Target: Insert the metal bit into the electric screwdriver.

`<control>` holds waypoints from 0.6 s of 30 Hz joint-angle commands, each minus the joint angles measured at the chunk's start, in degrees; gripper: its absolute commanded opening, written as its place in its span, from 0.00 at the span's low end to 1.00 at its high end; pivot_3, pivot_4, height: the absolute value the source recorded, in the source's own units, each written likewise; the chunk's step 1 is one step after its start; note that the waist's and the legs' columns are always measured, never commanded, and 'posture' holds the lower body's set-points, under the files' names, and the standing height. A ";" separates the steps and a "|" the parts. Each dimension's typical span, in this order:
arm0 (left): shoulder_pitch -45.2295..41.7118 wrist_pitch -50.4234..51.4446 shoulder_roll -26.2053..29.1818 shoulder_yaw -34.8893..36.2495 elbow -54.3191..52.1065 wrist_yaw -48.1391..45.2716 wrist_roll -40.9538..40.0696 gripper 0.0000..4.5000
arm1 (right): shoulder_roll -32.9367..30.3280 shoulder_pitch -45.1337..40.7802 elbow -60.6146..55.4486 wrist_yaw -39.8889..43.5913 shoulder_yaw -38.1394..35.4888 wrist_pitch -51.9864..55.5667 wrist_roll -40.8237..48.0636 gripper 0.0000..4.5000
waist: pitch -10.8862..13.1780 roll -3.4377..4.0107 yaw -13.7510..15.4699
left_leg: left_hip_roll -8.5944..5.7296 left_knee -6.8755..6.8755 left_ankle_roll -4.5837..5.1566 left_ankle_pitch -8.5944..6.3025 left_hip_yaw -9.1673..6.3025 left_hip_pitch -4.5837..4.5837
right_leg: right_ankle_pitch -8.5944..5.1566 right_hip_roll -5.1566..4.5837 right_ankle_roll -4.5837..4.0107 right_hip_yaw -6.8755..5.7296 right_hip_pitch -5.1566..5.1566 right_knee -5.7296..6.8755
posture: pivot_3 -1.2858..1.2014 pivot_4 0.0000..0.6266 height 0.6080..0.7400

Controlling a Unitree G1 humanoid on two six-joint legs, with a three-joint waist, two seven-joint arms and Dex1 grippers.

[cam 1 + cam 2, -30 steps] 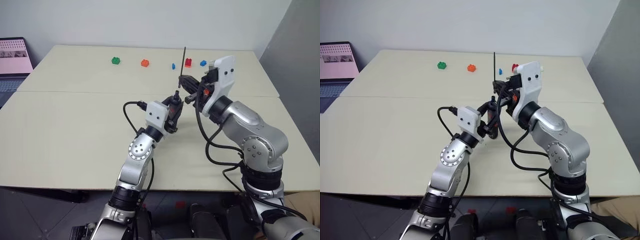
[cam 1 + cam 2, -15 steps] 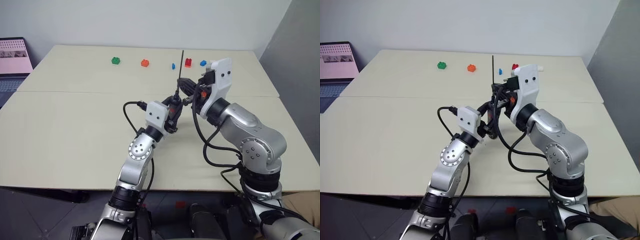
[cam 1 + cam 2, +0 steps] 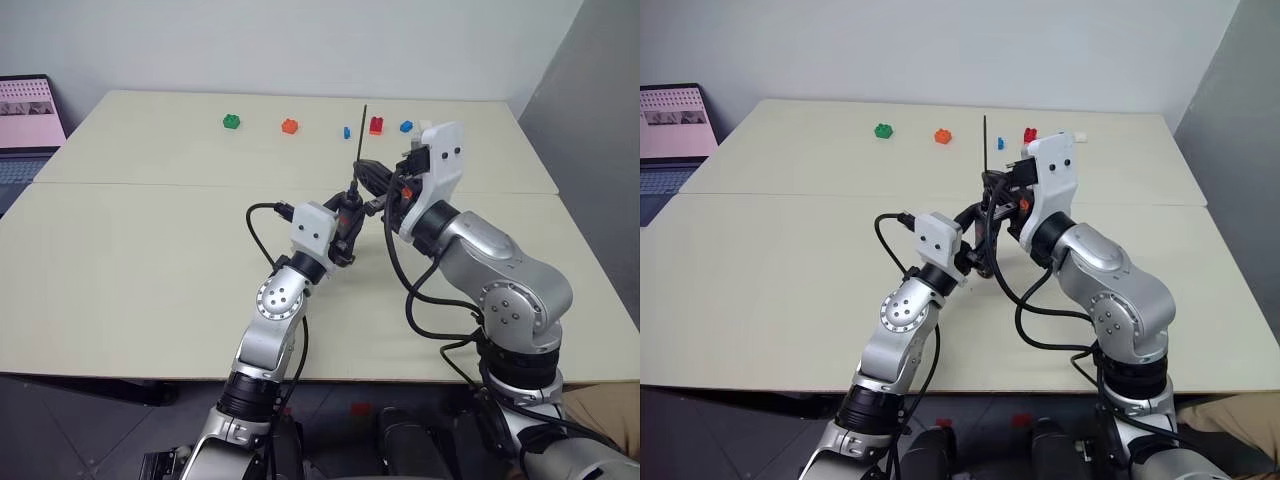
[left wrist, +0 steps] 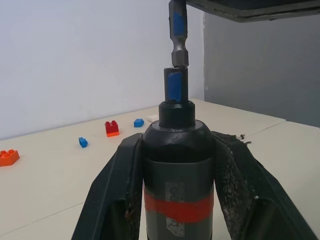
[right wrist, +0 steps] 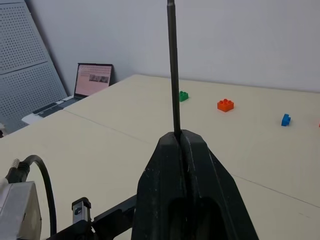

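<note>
Bright, even light; soft shadows, sharp

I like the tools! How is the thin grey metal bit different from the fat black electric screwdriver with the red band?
The thin grey metal bit is needle-slim; the black electric screwdriver with the red band is thick. The right gripper pinches the bit; the left gripper clasps the screwdriver. Both stand upright, in line, the bit's end at the screwdriver's blue tip.

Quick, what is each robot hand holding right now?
Left tool: closed on the electric screwdriver.
Right tool: closed on the metal bit.
</note>
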 commanded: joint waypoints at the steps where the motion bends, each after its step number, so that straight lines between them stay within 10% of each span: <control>1: -0.20 -0.57 0.13 -0.05 -0.65 0.12 0.63 0.36 | 0.63 -0.44 -2.09 -0.05 -0.09 -0.78 0.40 0.00 | 0.00 0.00 0.00 | 0.00 0.00 0.00 0.00 0.00 0.00 | 0.00 0.00 0.00 0.00 0.00 0.00 | 0.52 0.24 1.00; 18: -0.02 -0.59 0.16 0.04 -0.53 0.17 0.62 0.36 | -0.22 -1.40 -1.67 -0.20 -0.65 -1.41 -1.69 0.00 | 0.00 0.00 0.00 | 0.00 0.00 0.00 0.00 0.00 0.00 | 0.01 0.00 0.01 -0.01 0.00 0.00 | 0.52 0.24 1.00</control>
